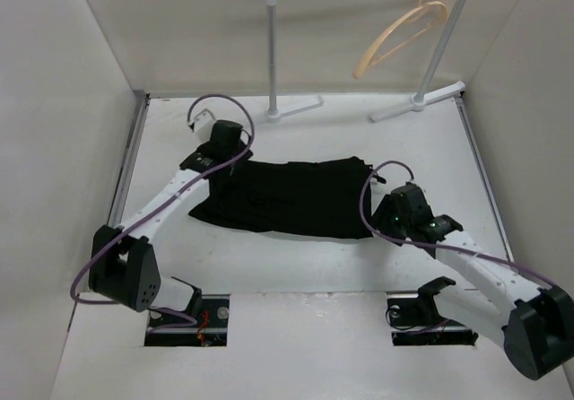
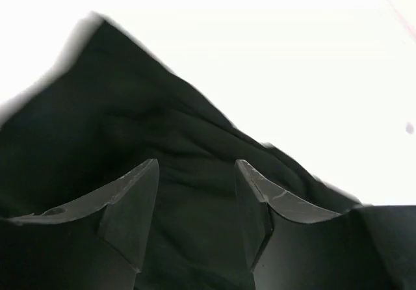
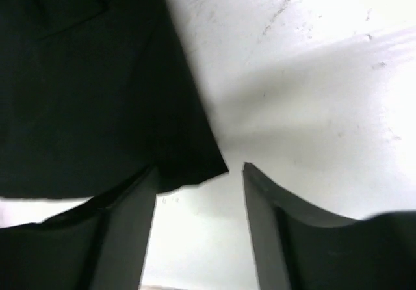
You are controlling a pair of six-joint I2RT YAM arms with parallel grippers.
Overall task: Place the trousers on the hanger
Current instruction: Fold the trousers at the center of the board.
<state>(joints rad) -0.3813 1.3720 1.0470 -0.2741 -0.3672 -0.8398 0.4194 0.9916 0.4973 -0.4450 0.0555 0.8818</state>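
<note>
Clearly the plain black soft fabric trousers [image 1: 287, 198], midway between the side edges of the tabletop [image 1: 314, 270], will sag limply; pinch their ends, where left gripper [image 2: 197, 166] and right gripper [image 3: 200, 170] hover spread.

My top camera sits high behind my 2 arm bases [image 1: 188, 315], tilted down across the table [image 1: 296, 270] toward the back wall [image 1: 197, 32]. My 2 wrist cameras look from very close: left onto the trousers [image 2: 130, 108], right onto their edge and bare table. All 3 share the trousers.

Hanger [image 1: 395, 26] btwn rail posts [image 1: 272, 46]; walls [image 1: 54, 104] hem sides
</note>
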